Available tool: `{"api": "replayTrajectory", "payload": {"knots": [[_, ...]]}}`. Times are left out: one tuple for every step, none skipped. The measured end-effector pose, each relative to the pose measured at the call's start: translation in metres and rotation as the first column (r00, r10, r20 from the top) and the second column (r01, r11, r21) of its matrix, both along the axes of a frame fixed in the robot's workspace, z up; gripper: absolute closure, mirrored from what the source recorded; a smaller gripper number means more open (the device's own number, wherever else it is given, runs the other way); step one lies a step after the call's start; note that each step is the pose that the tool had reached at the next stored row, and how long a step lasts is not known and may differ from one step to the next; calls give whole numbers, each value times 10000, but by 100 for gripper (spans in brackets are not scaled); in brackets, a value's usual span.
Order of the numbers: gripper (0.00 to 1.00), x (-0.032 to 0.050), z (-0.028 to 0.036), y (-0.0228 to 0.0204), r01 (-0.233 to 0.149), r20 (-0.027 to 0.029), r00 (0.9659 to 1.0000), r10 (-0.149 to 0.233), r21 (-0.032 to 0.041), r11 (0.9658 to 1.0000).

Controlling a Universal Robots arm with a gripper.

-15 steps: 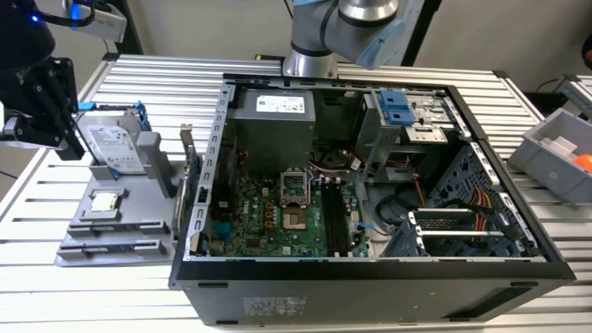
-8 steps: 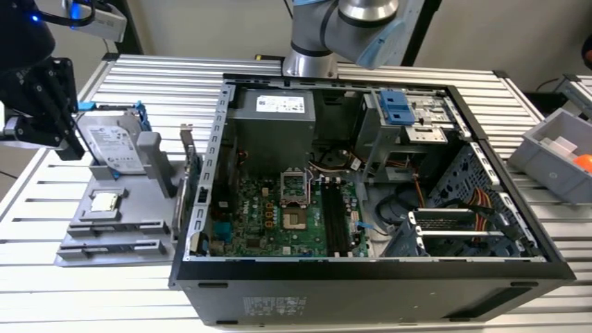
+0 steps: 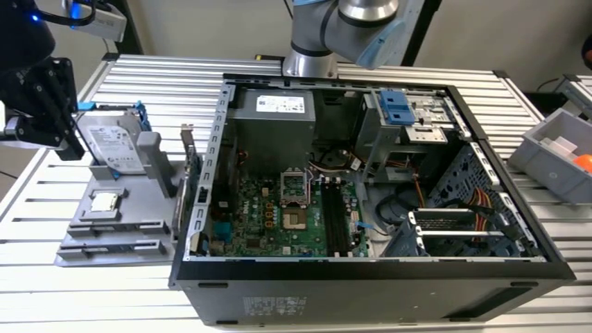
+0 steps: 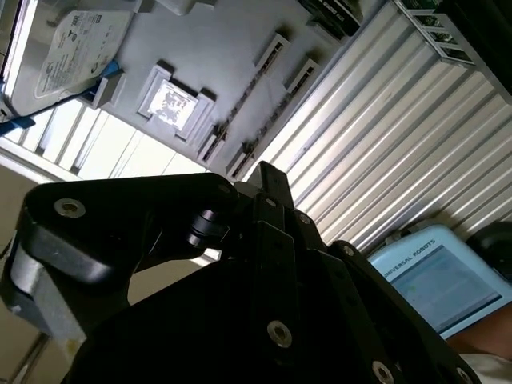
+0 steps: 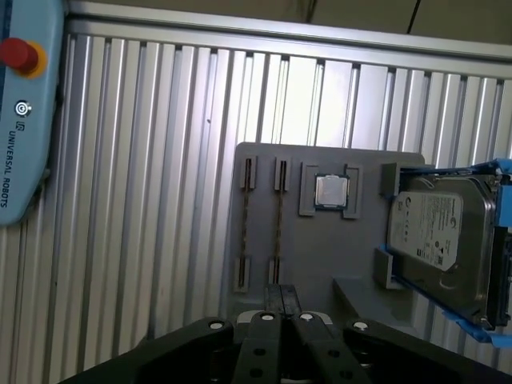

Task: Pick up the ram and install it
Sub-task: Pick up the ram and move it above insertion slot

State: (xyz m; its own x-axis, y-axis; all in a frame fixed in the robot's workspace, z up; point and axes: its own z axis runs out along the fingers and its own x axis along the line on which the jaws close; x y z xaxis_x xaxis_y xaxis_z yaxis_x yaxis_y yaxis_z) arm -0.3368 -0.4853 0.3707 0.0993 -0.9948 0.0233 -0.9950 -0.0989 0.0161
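Note:
Two ram sticks stand on edge in the slots of a grey parts holder (image 5: 320, 256): one ram stick (image 5: 246, 224) and a second ram stick (image 5: 279, 224) beside it. The same pair of ram sticks (image 4: 246, 90) shows in the second wrist view. My black gripper (image 5: 281, 298) hovers above the holder, near the end of the second stick and apart from it. Its fingers are shut with nothing between them. In the exterior view the gripper (image 3: 65, 139) hangs at the far left, over the holder (image 3: 138, 201). The motherboard's black slots (image 3: 335, 215) lie inside the open case.
On the holder lie a small square processor chip (image 5: 331, 192) and a silver hard drive (image 5: 440, 240) in a blue bracket. The open computer case (image 3: 370, 277) fills the middle of the slatted table. A teach pendant (image 5: 24, 120) lies nearby. A grey bin (image 3: 559, 156) stands at the exterior view's right.

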Motion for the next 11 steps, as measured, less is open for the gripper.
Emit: {"api": "replayTrajectory", "payload": {"knots": [[100, 0, 0, 0, -12, 0, 10000, 12, -1, 10000], [100, 0, 0, 0, -24, -1, 10000, 24, -3, 10000], [100, 0, 0, 0, -35, 0, 10000, 35, -4, 10000], [100, 0, 0, 0, -46, 0, 10000, 46, -5, 10000], [100, 0, 0, 0, -58, 0, 10000, 58, -6, 10000], [100, 0, 0, 0, -69, 0, 10000, 69, -7, 10000], [100, 0, 0, 0, -81, 0, 10000, 81, -8, 10000], [100, 0, 0, 0, -93, 0, 10000, 93, -9, 10000], [100, 0, 0, 0, -104, 0, 9999, 104, -10, 9999], [100, 0, 0, 0, -113, 0, 9999, 113, -11, 9999], [100, 0, 0, 1, -112, 0, 9999, 112, -11, 9999]]}}
